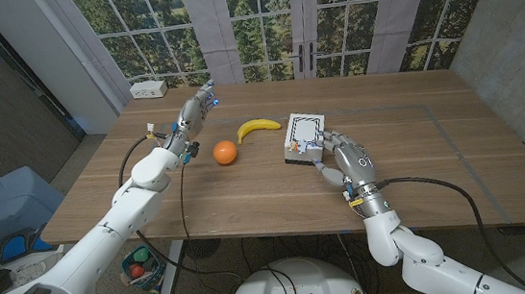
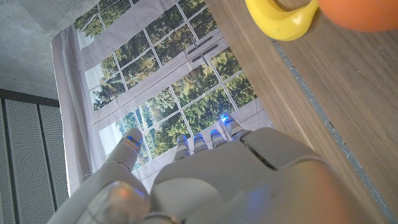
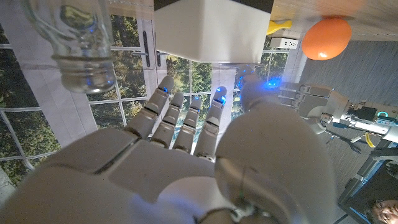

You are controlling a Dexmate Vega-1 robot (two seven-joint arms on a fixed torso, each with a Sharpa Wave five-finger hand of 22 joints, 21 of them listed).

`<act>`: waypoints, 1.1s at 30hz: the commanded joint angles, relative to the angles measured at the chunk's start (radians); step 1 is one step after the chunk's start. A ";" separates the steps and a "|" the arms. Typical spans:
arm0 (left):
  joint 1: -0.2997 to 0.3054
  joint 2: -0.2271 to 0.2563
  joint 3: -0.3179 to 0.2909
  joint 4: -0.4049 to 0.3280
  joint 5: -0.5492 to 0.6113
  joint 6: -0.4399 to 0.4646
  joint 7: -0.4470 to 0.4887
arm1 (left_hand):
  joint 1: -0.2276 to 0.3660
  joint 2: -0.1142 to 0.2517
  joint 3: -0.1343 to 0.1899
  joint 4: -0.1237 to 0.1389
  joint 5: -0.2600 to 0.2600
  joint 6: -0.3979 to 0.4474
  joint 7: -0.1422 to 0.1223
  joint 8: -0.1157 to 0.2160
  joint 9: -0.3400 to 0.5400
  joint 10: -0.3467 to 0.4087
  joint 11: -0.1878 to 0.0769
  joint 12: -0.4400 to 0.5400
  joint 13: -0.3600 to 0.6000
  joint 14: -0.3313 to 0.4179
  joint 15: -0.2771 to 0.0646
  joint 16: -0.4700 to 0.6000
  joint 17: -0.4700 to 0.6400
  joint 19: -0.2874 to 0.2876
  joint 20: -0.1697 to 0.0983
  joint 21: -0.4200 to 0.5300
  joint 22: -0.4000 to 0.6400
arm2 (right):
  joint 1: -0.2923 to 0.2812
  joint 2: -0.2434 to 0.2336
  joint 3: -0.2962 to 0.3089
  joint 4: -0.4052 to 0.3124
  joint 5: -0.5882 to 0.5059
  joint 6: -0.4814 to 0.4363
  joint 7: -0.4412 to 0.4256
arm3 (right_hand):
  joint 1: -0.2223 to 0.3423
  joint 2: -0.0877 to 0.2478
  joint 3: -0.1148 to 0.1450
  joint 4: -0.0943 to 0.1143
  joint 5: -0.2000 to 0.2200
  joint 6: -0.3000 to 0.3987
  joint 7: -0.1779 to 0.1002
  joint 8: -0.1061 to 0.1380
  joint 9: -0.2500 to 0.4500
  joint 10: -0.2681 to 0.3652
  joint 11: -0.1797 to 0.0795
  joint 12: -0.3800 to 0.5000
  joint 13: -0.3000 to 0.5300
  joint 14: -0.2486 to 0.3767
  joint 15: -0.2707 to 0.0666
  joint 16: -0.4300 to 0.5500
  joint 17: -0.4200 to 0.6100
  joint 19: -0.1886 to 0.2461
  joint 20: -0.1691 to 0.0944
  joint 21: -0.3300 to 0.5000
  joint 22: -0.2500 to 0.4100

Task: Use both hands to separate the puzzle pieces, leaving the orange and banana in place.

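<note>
1. White puzzle (image 1: 303, 135) is seen on the wooden tabletop (image 1: 418, 151), just right of the banana (image 1: 258, 127); the orange (image 1: 225, 151) lies nearer the front.
2. Right hand (image 1: 339, 155) is placed at the puzzle's near right edge, fingers spread; whether anything is gripped cannot be told.
3. Left hand (image 1: 196, 110) is held up behind the orange, fingers apart, nothing held.
4. Risk: the fruit could be knocked as the left hand is brought across to the puzzle, since both lie in its path.
5. Risk: the puzzle may be pushed into the banana if pressed one-handed.
</note>
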 commanded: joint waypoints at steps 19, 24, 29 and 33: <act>0.004 0.008 -0.008 -0.005 -0.028 0.017 -0.018 | -0.007 0.010 -0.004 -0.007 -0.004 0.002 -0.004 -0.002 0.003 -0.007 0.004 -0.001 0.001 -0.017 -0.019 0.000 0.003 0.001 -0.001 -0.014 0.004 | 0.122 0.046 -0.078 0.176 -0.012 0.088 -0.073 | 0.109 0.015 -0.003 -0.003 -0.007 -0.004 -0.027 -0.008 0.005 -0.001 -0.008 -0.003 0.008 0.006 -0.170 0.021 0.021 0.003 -0.018 0.004 0.005; 0.003 0.007 -0.009 -0.003 -0.032 0.014 -0.022 | -0.008 0.010 -0.005 -0.007 -0.004 0.002 -0.004 -0.002 0.003 -0.006 0.004 -0.001 0.001 -0.018 -0.018 0.000 0.003 0.003 -0.001 -0.017 0.004 | 0.140 0.050 -0.086 0.198 -0.009 0.085 -0.067 | 0.122 0.017 -0.005 -0.002 -0.008 -0.003 -0.032 -0.009 0.005 -0.005 -0.012 -0.004 0.010 0.003 -0.171 0.023 0.025 0.001 -0.019 0.003 0.005; 0.005 0.009 -0.010 -0.008 -0.033 0.021 -0.019 | -0.008 0.010 -0.005 -0.007 -0.005 0.003 -0.004 -0.002 0.003 -0.006 0.003 0.000 0.001 -0.017 -0.018 0.000 0.003 0.004 -0.001 -0.018 0.004 | 0.151 0.058 -0.093 0.220 0.000 0.100 -0.089 | 0.133 0.022 -0.006 0.000 -0.009 0.006 -0.040 -0.007 0.005 -0.003 -0.014 -0.003 0.011 0.001 -0.173 0.025 0.029 -0.002 -0.021 0.003 0.005; 0.005 0.011 -0.010 -0.009 -0.040 0.029 -0.023 | -0.009 0.010 -0.006 -0.007 -0.005 0.003 -0.005 -0.002 0.003 -0.006 0.004 0.000 0.001 -0.017 -0.018 0.000 0.003 0.005 0.000 -0.020 0.004 | 0.161 0.063 -0.095 0.231 0.012 0.122 -0.103 | 0.147 0.025 -0.010 0.002 -0.010 0.026 -0.062 -0.001 0.005 0.002 -0.019 -0.001 0.013 0.003 -0.174 0.030 0.035 -0.003 -0.022 0.004 0.006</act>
